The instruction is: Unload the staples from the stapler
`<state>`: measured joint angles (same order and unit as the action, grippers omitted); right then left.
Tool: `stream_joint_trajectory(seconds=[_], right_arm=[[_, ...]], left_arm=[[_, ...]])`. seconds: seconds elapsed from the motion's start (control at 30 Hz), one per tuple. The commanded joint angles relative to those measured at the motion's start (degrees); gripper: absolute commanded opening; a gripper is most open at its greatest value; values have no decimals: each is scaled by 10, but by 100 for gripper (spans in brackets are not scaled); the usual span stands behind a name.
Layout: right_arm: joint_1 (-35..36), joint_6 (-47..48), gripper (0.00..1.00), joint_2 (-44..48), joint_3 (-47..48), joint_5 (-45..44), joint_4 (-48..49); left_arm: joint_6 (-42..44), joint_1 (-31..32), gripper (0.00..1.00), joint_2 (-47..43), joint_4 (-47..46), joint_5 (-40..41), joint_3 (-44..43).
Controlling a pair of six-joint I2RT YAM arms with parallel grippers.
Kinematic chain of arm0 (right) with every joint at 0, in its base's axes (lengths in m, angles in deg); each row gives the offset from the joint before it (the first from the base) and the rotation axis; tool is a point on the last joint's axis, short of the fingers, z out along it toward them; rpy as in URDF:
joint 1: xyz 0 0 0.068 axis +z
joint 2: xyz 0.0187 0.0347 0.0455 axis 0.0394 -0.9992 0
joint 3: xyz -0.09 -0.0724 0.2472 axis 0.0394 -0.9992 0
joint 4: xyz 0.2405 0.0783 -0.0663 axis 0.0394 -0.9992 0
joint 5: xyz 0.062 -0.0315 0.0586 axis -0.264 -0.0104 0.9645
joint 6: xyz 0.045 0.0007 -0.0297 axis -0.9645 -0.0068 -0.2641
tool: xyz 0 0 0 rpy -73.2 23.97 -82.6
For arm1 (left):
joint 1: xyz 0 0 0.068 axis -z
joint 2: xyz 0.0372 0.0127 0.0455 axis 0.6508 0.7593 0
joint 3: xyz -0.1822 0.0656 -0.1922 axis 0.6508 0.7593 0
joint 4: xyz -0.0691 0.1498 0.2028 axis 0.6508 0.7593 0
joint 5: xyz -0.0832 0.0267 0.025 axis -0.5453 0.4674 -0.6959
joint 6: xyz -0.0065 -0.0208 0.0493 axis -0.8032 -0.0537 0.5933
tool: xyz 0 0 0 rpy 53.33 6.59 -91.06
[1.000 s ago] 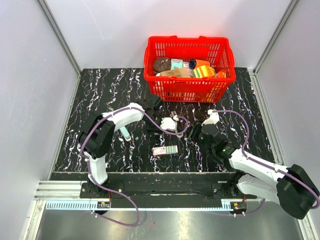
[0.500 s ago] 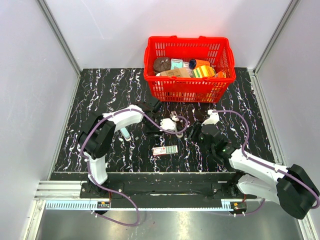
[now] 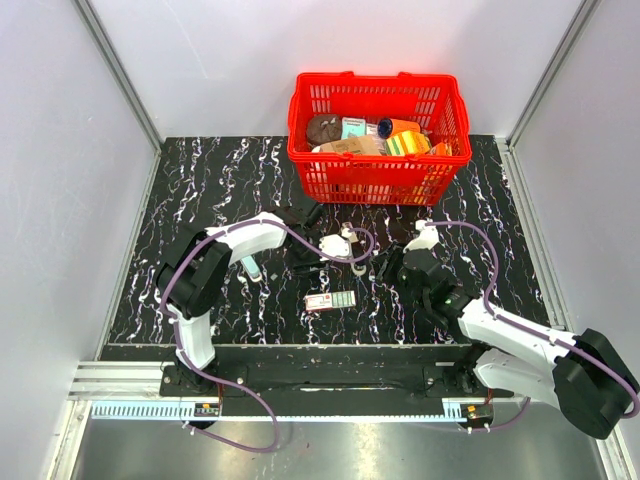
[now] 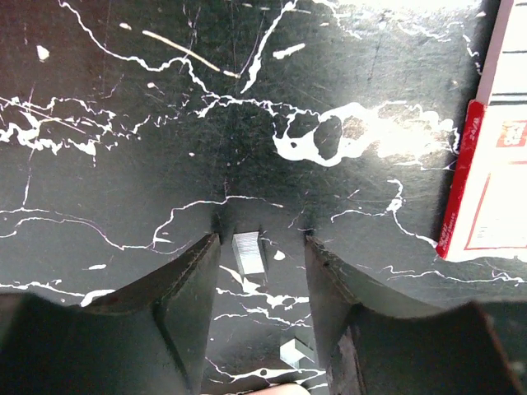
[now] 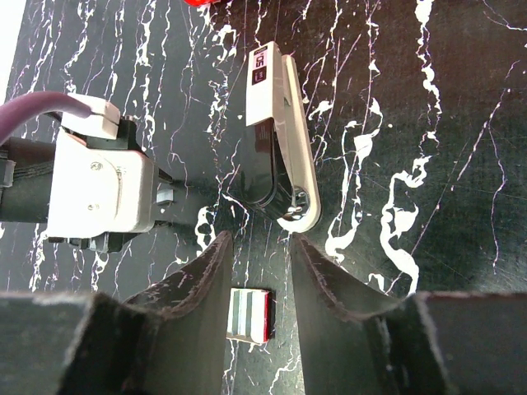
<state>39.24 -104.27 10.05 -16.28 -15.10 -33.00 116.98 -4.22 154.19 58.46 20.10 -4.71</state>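
Over staples (image 4: pixel 249 252), left arm (image 3: pixel 250 232) angles down.

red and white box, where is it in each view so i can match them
top external: red-and-white box just below centre.
left wrist: box cut off at the right edge.
right wrist: probably the red-edged striped corner at bottom centre; unsure.
shared landmark: the black white-veined table.

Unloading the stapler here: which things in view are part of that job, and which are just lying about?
Job: stapler, just ahead of the right tool; loose staple strip between the open fingers of the left tool.
Lying about: filled red basket; red-and-white box.
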Motion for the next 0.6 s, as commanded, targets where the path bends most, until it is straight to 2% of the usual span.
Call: stream_joint_trajectory(seconds=[0.0,0.1,0.27,0.43,0.57], right_arm=[[-3,5,39,12,-3,-3,24],[-4,5,38,11,-3,-2,25],[-3,4,36,11,-3,-3,25],[-3,5,35,12,-3,-4,25],[-4,4,35,12,-3,-3,25]], left_arm=[[-17,-1,49,-3,-21,32,9],[-16,-1,46,-1,-22,33,10],[-24,1,30,6,-22,31,5],[-23,1,26,7,-18,37,10],[-24,2,18,4,-17,38,16]])
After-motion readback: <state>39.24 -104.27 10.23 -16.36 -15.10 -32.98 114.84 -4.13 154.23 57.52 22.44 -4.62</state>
